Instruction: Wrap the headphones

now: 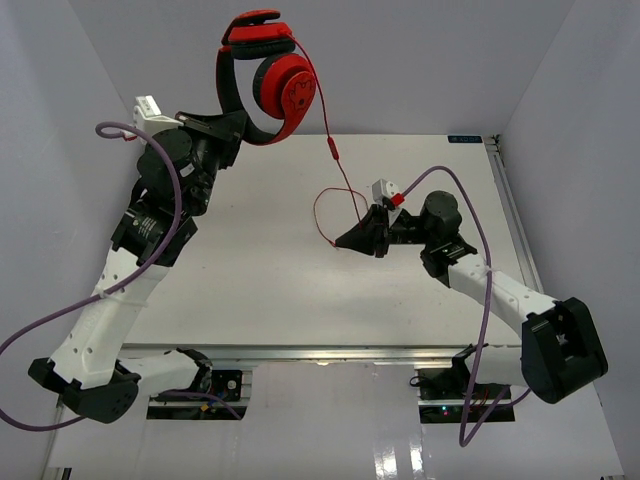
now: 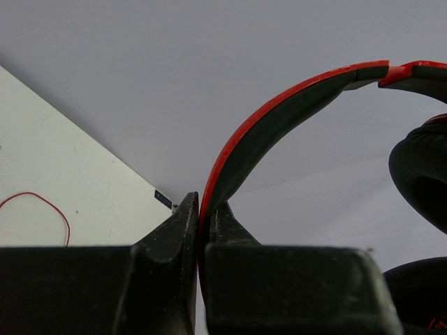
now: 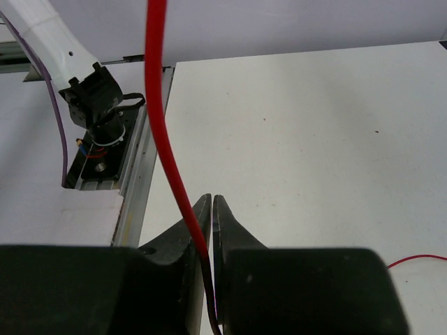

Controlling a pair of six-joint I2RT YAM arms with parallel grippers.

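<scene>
The red headphones [image 1: 270,85] hang in the air at the back of the table, ear cups together. My left gripper [image 1: 232,128] is shut on the headband [image 2: 279,115], with the red band pinched between the jaws. The thin red cable [image 1: 332,150] runs down from an ear cup to my right gripper [image 1: 350,240], which is shut on it above the table's middle. In the right wrist view the cable [image 3: 162,118] passes between the closed jaws. A loop of cable [image 1: 322,212] hangs beside the right gripper and shows in the left wrist view [image 2: 42,202].
The white table [image 1: 280,300] lies under both arms, with grey walls around it. Thick purple robot cables [image 1: 478,330] trail along each arm. An aluminium rail [image 3: 136,188] runs along the table's edge in the right wrist view.
</scene>
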